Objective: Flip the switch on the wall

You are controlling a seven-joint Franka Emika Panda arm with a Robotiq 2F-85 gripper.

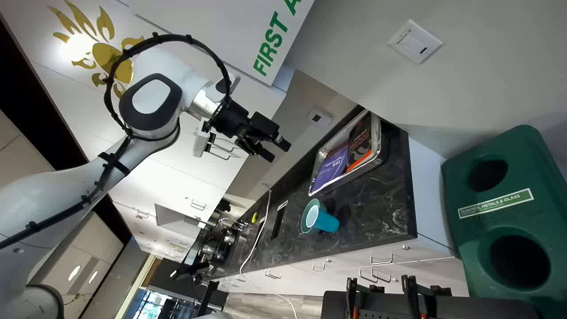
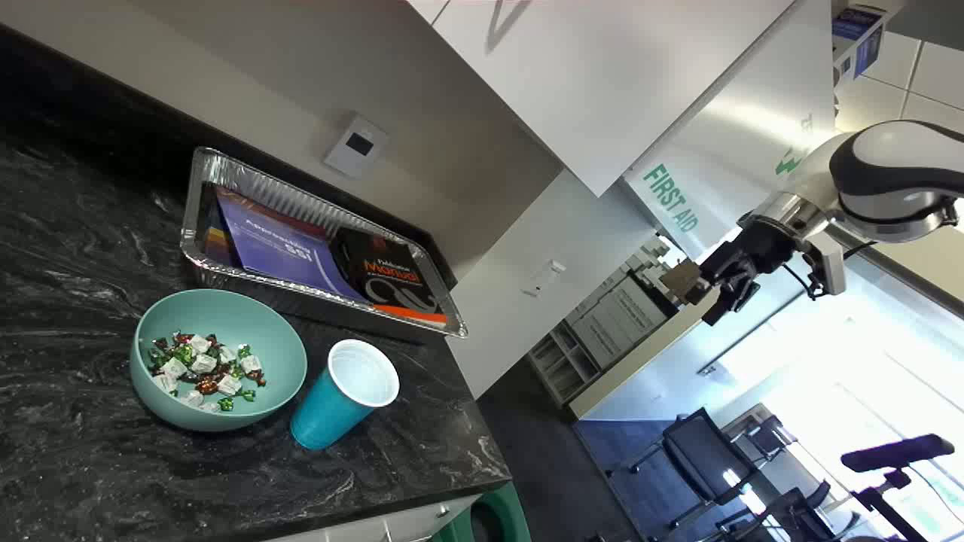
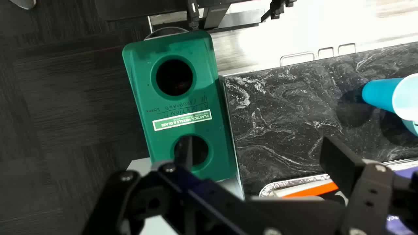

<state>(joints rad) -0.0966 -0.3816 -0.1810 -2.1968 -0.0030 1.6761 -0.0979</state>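
Observation:
The white wall switch plate (image 1: pixel 415 42) is on the grey wall above the green bin in an exterior view. It also shows at an angle on the wall past the counter's end in an exterior view (image 2: pixel 544 278). The wrist view does not show it. My gripper (image 1: pixel 275 149) hangs in the air near the wall cabinets, apart from the switch. It also shows in an exterior view (image 2: pixel 700 297). In the wrist view my gripper (image 3: pixel 261 153) has its fingers wide apart with nothing between them.
A green recycling bin (image 3: pixel 183 104) stands at the end of the dark counter (image 3: pixel 277 114). A foil tray (image 2: pixel 324 290) with books, a blue cup (image 2: pixel 331 406) and a bowl of sweets (image 2: pixel 151 391) are on the counter. A white wall panel (image 2: pixel 355 145) with a dark display is above the tray.

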